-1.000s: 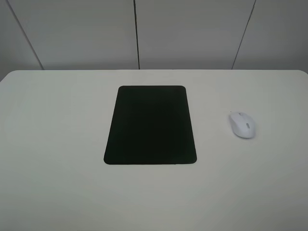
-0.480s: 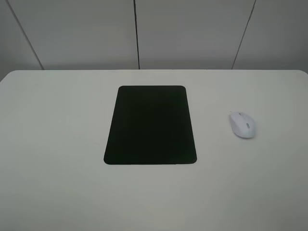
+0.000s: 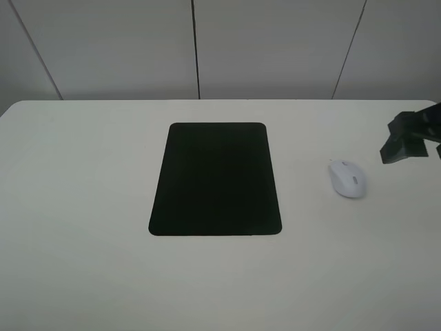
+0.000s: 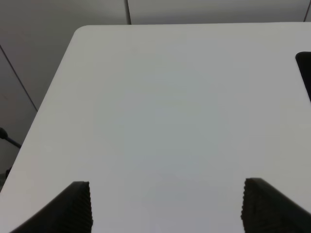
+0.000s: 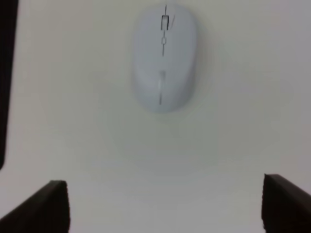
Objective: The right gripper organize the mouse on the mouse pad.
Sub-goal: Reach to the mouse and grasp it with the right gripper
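Observation:
The white mouse [image 3: 346,178] lies on the white table, to the right of the black mouse pad [image 3: 215,179] and apart from it. My right gripper [image 3: 405,141] comes in at the right edge, above the table and to the right of the mouse, not touching it. In the right wrist view the mouse [image 5: 164,56] lies ahead of the gripper [image 5: 164,184], whose dark fingers [image 5: 48,208] are spread wide and empty; a strip of the pad [image 5: 6,73] shows at the side. My left gripper [image 4: 165,189] is open and empty over bare table, with a corner of the pad [image 4: 306,73] in view.
The white table [image 3: 83,207] has a rounded far edge, with grey wall panels [image 3: 275,48] behind it. In the left wrist view the table's corner and side edge [image 4: 53,97] show, with the floor beyond.
My right gripper has come into the exterior view from the right edge; it was out of view before. The mouse and the pad have not moved.

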Tool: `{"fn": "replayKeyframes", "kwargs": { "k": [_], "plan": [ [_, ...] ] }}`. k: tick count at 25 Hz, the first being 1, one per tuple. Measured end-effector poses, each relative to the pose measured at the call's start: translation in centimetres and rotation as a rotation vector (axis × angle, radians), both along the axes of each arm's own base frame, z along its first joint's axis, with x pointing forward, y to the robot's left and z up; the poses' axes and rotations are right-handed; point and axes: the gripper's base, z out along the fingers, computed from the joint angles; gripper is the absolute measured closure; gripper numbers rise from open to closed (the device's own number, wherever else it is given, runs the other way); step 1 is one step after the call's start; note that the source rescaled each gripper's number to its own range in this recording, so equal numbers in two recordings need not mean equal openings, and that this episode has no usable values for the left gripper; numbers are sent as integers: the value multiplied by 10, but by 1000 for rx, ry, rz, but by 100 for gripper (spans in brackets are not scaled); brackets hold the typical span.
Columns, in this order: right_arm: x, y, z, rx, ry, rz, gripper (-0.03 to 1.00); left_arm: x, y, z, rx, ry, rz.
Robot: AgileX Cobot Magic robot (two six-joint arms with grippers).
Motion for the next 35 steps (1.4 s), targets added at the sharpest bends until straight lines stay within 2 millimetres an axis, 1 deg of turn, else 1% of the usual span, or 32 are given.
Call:
{"fn": "replayKeyframes", "kwargs": {
  "k": [1, 2, 5, 8, 13, 14, 18, 25, 31, 35],
  "plan": [
    [10, 0, -6, -11, 20, 4, 7, 0, 0, 0, 0, 0, 0],
    [18, 0, -10, -22, 34, 9, 3, 0, 0, 0, 0, 0, 0],
    [43, 1, -23, -39, 81, 18, -2, 0, 0, 0, 0, 0, 0],
    [65, 3, -39, -43, 115, 21, -3, 0, 0, 0, 0, 0, 0],
    [87, 5, -68, -42, 148, 26, -3, 0, 0, 0, 0, 0, 0],
    [90, 5, -75, -42, 157, 27, -3, 0, 0, 0, 0, 0, 0],
    [98, 5, -90, -37, 150, 28, -3, 0, 0, 0, 0, 0, 0],
    [111, -1, -106, -30, 129, 12, -3, 0, 0, 0, 0, 0, 0],
    [111, -3, -127, -23, 193, -4, -3, 0, 0, 0, 0, 0, 0],
    [112, -2, -129, -16, 193, -10, -3, 0, 0, 0, 0, 0, 0]
  ]
}}
